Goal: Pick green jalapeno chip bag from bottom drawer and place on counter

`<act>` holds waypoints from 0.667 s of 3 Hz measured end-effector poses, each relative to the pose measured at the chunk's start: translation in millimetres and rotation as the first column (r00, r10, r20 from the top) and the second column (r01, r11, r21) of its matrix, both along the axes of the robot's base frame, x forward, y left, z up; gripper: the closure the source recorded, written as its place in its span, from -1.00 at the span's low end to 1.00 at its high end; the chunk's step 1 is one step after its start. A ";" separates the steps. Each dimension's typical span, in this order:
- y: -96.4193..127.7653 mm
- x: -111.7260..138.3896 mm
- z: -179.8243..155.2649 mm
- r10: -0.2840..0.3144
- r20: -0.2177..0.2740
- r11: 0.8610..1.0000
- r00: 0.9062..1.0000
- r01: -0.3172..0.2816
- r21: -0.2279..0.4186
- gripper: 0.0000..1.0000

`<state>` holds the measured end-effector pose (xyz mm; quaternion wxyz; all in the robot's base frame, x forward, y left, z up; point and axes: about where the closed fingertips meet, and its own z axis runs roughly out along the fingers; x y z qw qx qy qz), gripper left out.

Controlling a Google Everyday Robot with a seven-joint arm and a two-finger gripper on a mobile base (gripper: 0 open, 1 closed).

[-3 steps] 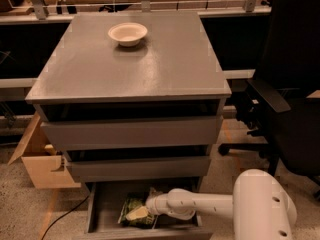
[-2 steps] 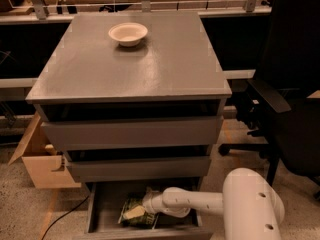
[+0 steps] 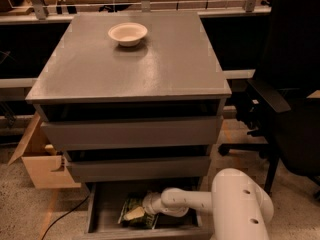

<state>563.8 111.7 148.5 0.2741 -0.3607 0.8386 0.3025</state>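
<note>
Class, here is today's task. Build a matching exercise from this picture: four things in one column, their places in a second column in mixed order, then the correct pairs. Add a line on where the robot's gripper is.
Things
1. small white round bowl
2. crinkled dark-green foil chip bag
3. open brown cardboard box
4. black office chair

Places
A. on the floor left of the cabinet
B. in the open bottom drawer
C. on the grey counter
D. right of the cabinet

Pairs: 1-C, 2-B, 3-A, 4-D.

The gripper is down in the bottom drawer, at the chip bag.
</note>
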 end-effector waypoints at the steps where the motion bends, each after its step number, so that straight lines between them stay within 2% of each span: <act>1: -1.1 -0.8 -13.1 0.001 -0.027 1.000 1.000 -0.001 0.001 -0.55; 2: -3.3 -2.7 -21.2 0.003 -0.047 1.000 0.999 -0.002 0.017 -0.09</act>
